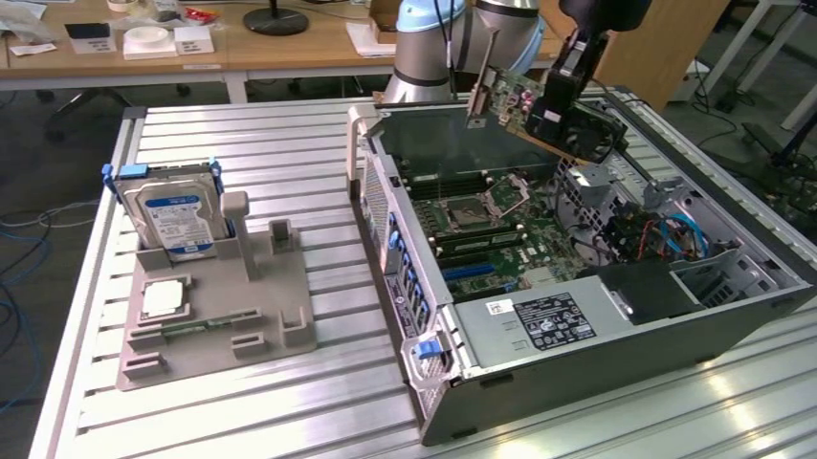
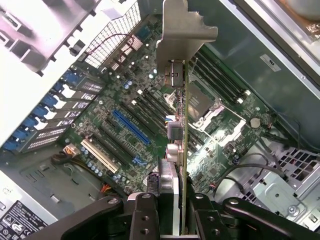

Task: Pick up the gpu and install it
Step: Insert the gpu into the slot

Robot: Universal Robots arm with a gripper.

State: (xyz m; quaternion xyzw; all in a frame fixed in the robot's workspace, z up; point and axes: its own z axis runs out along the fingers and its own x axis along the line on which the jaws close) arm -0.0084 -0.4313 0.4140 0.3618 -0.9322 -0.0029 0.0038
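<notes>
Exterior view first: the gripper (image 1: 556,110) is clamped on the gpu (image 1: 514,99) and holds it tilted in the air over the far end of the open computer case (image 1: 383,220), above the motherboard (image 1: 504,244) and touching nothing. From where I stand, that tilt is the worry: a card coming down skewed could catch the case wall.

Wrist view: the gpu (image 2: 183,150) sits edge-on between the fingers (image 2: 144,215), silver bracket (image 2: 186,30) pointing away and the CPU socket (image 2: 201,102) behind it. The long blue slot (image 2: 131,126), which I take for its seat, lies off to one side and is not lined up. Even gripped by its broad faces, a knock could twist the card loose.
</notes>
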